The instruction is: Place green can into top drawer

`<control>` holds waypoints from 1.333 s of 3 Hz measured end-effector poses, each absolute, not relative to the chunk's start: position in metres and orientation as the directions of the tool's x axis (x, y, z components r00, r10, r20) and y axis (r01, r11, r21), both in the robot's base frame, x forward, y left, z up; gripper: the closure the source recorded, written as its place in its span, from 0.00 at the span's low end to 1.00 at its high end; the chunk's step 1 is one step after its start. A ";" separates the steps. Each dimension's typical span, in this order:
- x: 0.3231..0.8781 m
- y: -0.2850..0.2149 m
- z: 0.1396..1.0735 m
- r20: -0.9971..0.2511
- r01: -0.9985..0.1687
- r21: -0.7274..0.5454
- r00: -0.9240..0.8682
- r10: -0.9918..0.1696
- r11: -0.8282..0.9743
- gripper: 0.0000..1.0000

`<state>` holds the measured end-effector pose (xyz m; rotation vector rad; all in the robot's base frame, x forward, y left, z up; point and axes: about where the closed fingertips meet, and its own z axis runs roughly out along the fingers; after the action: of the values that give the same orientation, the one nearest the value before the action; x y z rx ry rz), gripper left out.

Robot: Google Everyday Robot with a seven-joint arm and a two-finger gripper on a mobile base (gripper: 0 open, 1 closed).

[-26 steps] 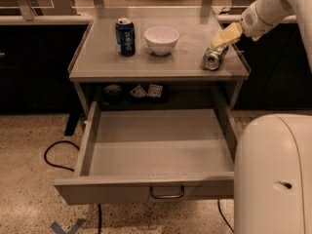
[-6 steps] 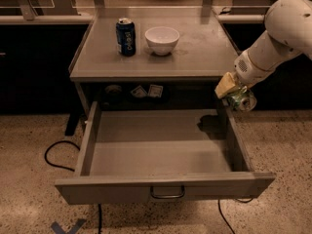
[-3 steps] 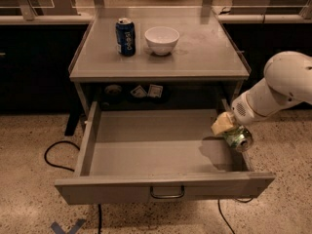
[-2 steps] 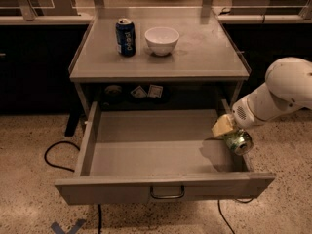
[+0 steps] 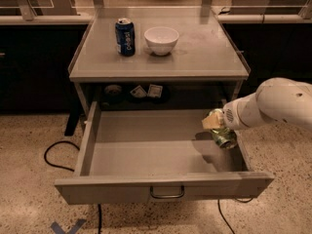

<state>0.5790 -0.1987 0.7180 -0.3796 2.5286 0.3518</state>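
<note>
The top drawer [image 5: 146,150] stands pulled wide open below the table top, its wire handle [image 5: 167,194] at the front centre. My gripper [image 5: 215,124] reaches in from the right on a white arm and is shut on the green can [image 5: 223,136]. The can hangs tilted just inside the drawer's right side, a little above the drawer floor, casting a shadow beside it.
A blue can [image 5: 125,37] and a white bowl [image 5: 161,39] stand on the grey table top [image 5: 204,52]. Small items lie on the shelf [image 5: 146,91] under the top. A black cable [image 5: 53,155] runs over the speckled floor at the left.
My gripper has carried the green can from the table top, out past the right edge and down into the drawer's right side. In the last second it sank only slightly.
</note>
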 end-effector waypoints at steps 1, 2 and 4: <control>0.598 -0.198 0.732 -0.626 -0.333 0.153 -0.761 -0.170 0.930 1.00; 0.599 -0.197 0.731 -0.626 -0.334 0.153 -0.761 -0.170 0.930 1.00; 0.600 -0.169 0.658 -0.502 -0.381 0.197 -0.831 -0.241 0.903 1.00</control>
<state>0.6003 -0.1688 0.6584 -0.4500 2.5880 0.3990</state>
